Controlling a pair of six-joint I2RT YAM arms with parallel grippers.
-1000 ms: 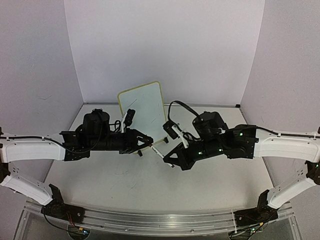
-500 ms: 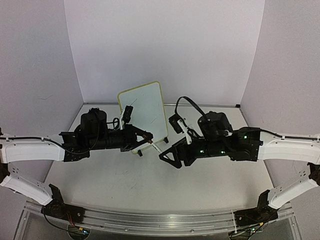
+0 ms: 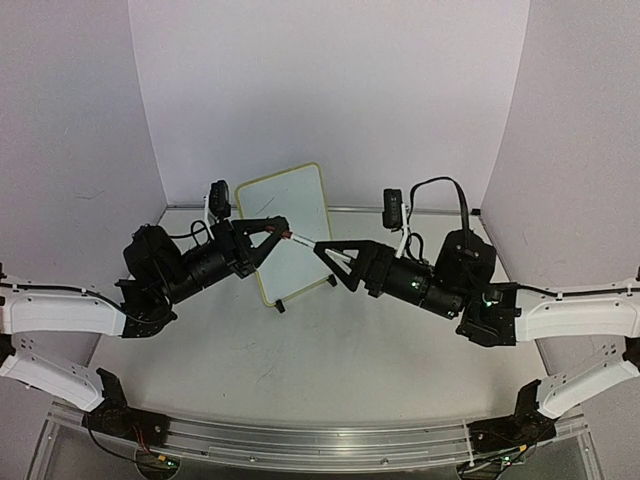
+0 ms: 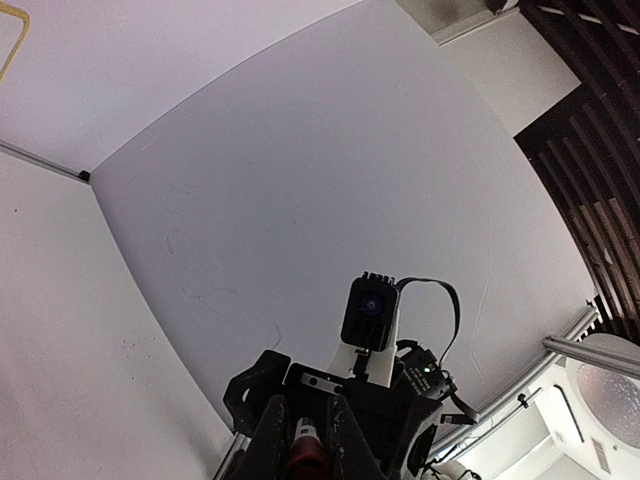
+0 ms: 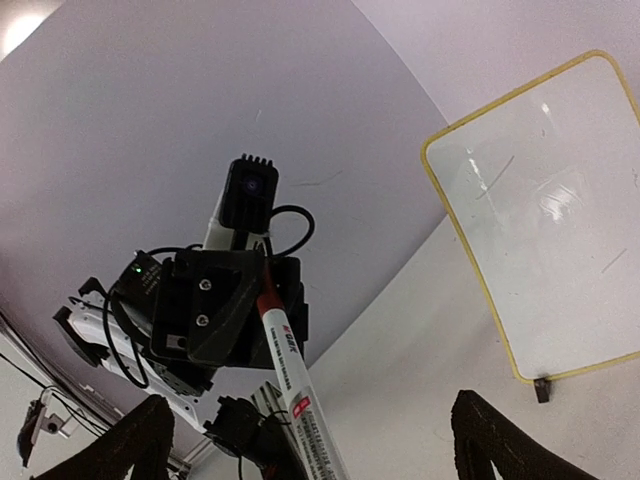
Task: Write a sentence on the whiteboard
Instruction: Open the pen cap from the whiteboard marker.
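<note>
The whiteboard (image 3: 290,225), white with a pale yellow frame, stands tilted at the back of the table and also shows in the right wrist view (image 5: 550,220). The sentence is not in view; the board's face carries only a few faint short strokes. A white marker (image 5: 290,370) with a red end (image 4: 305,450) hangs in the air in front of the board. My left gripper (image 3: 280,230) (image 4: 305,440) is shut on that red end. My right gripper (image 3: 335,258) (image 5: 310,405) stands wide open around the marker's white body, its fingers (image 5: 130,440) well clear of it.
The white table (image 3: 300,360) is walled in by pale panels at the back and both sides. A metal rail (image 3: 320,440) runs along the near edge by the arm bases. Both grippers meet tip to tip just in front of the board.
Both grippers have lifted and moved back toward the board. The right gripper is still open around the marker. The left gripper is still shut on its red end.
</note>
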